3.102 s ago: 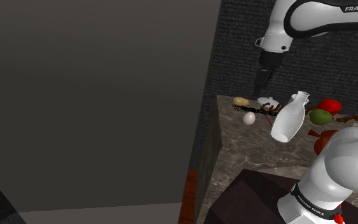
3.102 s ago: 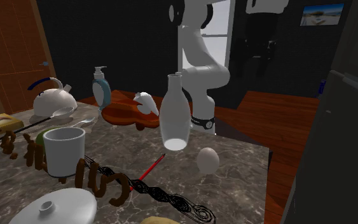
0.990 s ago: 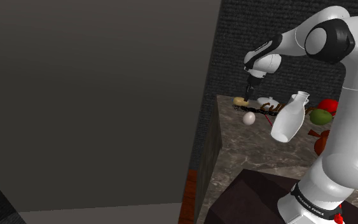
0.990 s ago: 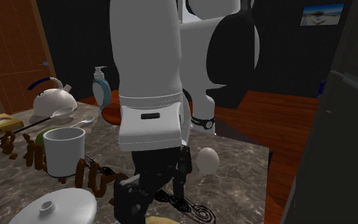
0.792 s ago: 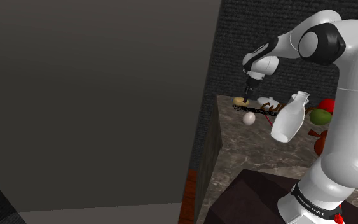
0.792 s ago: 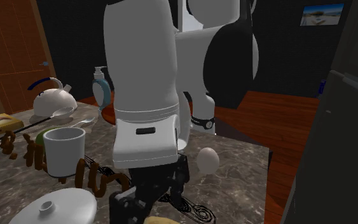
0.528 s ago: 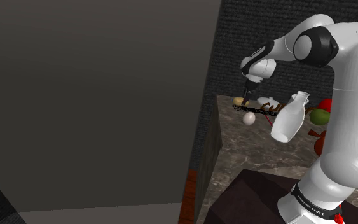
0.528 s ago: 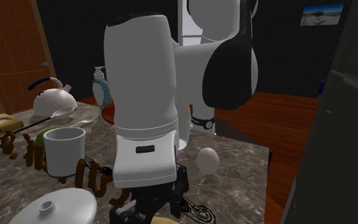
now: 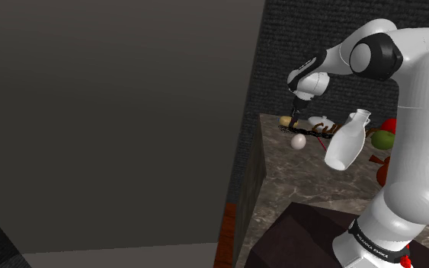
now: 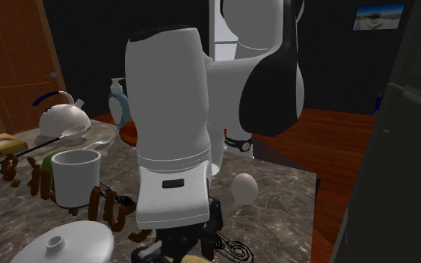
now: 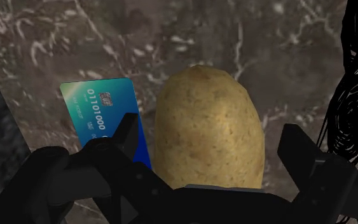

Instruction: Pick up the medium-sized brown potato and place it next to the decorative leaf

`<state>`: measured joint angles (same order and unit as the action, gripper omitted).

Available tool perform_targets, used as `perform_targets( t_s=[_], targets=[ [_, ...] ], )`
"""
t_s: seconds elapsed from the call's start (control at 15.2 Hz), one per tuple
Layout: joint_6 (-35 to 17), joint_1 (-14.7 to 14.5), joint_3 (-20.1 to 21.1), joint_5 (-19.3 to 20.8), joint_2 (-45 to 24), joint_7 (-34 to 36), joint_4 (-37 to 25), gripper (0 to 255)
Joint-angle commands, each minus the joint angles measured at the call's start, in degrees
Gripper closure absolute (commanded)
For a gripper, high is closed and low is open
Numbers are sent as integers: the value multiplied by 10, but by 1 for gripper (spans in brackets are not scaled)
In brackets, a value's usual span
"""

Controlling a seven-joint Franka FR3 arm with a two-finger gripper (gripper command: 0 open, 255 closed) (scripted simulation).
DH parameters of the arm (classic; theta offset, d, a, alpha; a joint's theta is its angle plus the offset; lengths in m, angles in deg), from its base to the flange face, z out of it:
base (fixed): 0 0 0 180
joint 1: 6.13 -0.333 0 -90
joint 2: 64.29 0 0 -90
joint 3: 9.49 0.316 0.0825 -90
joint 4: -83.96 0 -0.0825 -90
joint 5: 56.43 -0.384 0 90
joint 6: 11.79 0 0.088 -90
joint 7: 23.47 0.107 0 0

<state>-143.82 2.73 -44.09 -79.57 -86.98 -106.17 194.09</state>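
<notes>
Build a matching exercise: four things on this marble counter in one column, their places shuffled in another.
1. tan oval potato
2. blue-green numbered card
3. plain white egg
4. white cylindrical mug

A. upright, at the second exterior view's left of the white arm
B. between the fingers of the open end effector
C. flat beside the potato
D. at the second exterior view's right of that arm

Pairs: 1-B, 2-C, 3-D, 4-A

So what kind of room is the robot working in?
Probably a kitchen: the dark marbled counter holds a white kettle, a white mug, an egg and a potato.
</notes>
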Motion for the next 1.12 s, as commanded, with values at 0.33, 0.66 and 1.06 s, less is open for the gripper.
perform_targets(
  t_s=[0.33, 0.66, 1.06],
  targets=[
    [0, 0, 0, 0, 0, 0, 0, 255],
    [5, -2, -2, 4, 5, 3, -2, 255],
    [40, -11, -15, 29, 31, 21, -16, 255]
  ],
)
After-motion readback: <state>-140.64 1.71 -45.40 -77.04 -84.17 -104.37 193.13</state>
